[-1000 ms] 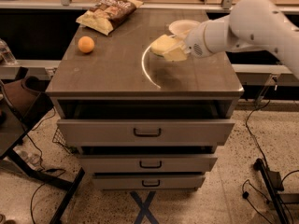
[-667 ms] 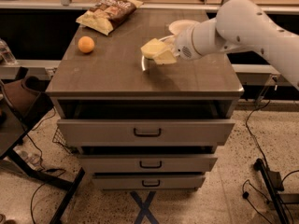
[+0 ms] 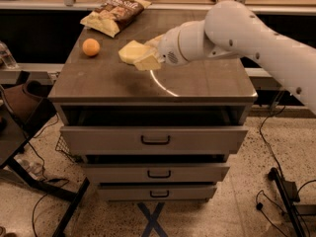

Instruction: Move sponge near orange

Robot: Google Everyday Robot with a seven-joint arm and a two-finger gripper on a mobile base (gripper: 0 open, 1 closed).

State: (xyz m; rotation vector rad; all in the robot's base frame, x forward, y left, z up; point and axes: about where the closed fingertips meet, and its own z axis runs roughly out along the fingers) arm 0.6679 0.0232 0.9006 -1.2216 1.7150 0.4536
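**A:** So, which step is this?

**B:** The carry, I'd judge. The gripper (image 3: 149,59) hangs over the middle of the cabinet top (image 3: 98,85). Its fingers are closed on one end of the sponge (image 3: 130,52). The rest of the sponge juts out past the fingertips, clear of the surface, with a shadow under it.

**A:** And the orange?

**B:** The orange (image 3: 91,47) sits on the top, out beyond the sponge's free end, ahead of the fingertips. It is apart from them, with bare surface between.

**A:** What does the next move call for?

**B:** Going further the way the fingertips point, then down, and letting go just short of the fruit. The orange is round, so a nudge would likely set it rolling.

**A:** Anything you can't make out?

**B:** The fingers are as pale as the sponge, so I can't tell how deep the grip goes. The wrist covers whatever stands behind the fingers. A pale curved line lies on the top below the wrist, and I can't tell whether it is a rim or glare. The chip bag (image 3: 114,14) lies further back than the fingertips, at the far edge. The arm is cut off at the picture's right edge.
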